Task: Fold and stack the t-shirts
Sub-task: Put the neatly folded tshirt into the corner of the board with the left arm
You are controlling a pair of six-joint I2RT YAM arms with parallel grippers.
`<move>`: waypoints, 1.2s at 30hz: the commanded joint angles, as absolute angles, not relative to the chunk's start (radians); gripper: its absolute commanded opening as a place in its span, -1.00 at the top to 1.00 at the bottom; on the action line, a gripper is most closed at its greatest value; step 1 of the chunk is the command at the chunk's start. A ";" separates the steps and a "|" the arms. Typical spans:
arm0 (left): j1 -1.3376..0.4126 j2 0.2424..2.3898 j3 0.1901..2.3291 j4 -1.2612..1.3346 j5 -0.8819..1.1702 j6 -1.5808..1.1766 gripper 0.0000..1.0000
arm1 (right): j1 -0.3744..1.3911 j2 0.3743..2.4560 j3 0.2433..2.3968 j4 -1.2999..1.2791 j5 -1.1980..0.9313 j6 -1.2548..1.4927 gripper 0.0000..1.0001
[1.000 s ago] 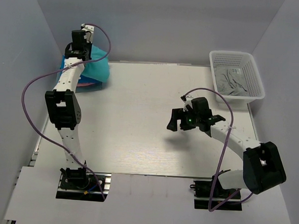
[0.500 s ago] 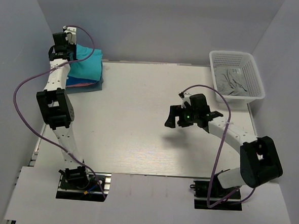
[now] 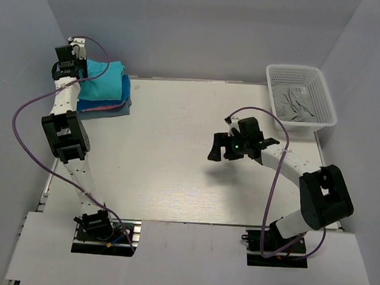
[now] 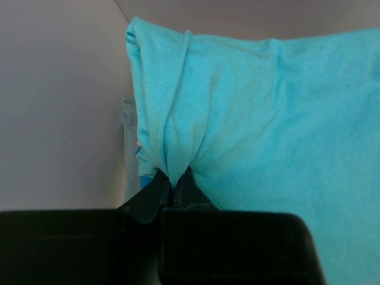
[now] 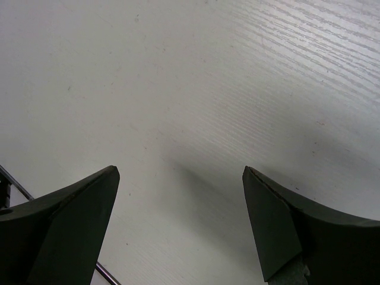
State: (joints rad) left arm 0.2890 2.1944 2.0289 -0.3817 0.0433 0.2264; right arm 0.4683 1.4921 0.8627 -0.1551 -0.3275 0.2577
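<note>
top external: left arm (image 3: 68, 109) stretched to far-left corner, left hand (image 4: 171, 185) pinching turquoise t-shirt (image 4: 267, 119); right hand (image 5: 180, 172) wide above table (image 3: 168, 180).

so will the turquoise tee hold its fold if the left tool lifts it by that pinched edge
Probably not: the turquoise t-shirt gathers into soft creases where the left tool pinches it, so it looks floppy. Lifted by that one edge, it would likely drape and unfold.

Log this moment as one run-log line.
left gripper shut on turquoise t-shirt atop stack | right gripper open over table | grey shirt in basket
</note>
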 commanded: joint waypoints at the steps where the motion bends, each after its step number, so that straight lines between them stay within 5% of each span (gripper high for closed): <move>1: 0.296 2.195 2.100 -0.348 0.018 0.221 1.00 | 0.466 1.506 0.913 -0.137 -0.357 0.253 -0.81; 11: 0.305 2.229 2.079 -0.298 -0.152 0.209 0.95 | 0.466 1.543 0.930 -0.129 -0.382 0.252 -0.81; 12: 0.305 2.229 2.079 -0.298 -0.172 0.196 0.72 | 0.465 1.543 0.927 -0.127 -0.380 0.252 -0.81; 13: 0.305 2.229 2.069 -0.298 -0.201 0.186 -0.21 | 0.466 1.545 0.930 -0.127 -0.385 0.252 -0.81; 14: 0.305 2.229 2.059 -0.298 -0.201 0.173 -0.83 | 0.468 1.545 0.931 -0.127 -0.385 0.249 -0.81; 15: 0.296 2.214 2.059 -0.298 -0.213 0.173 -0.99 | 0.468 1.545 0.928 -0.127 -0.388 0.252 -0.81; 29: 0.256 1.923 2.013 -0.429 -0.088 -0.070 -1.00 | 0.466 1.408 0.867 -0.083 -0.344 0.293 -0.81; 36: 0.126 1.545 1.434 -0.261 -0.002 -0.326 -1.00 | 0.468 1.296 0.752 -0.014 -0.307 0.363 -0.81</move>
State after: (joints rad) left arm 0.1894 1.6752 1.6154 -0.3180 -0.0784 -0.1745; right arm 0.4667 1.3399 0.7963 -0.0650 -0.3367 0.3141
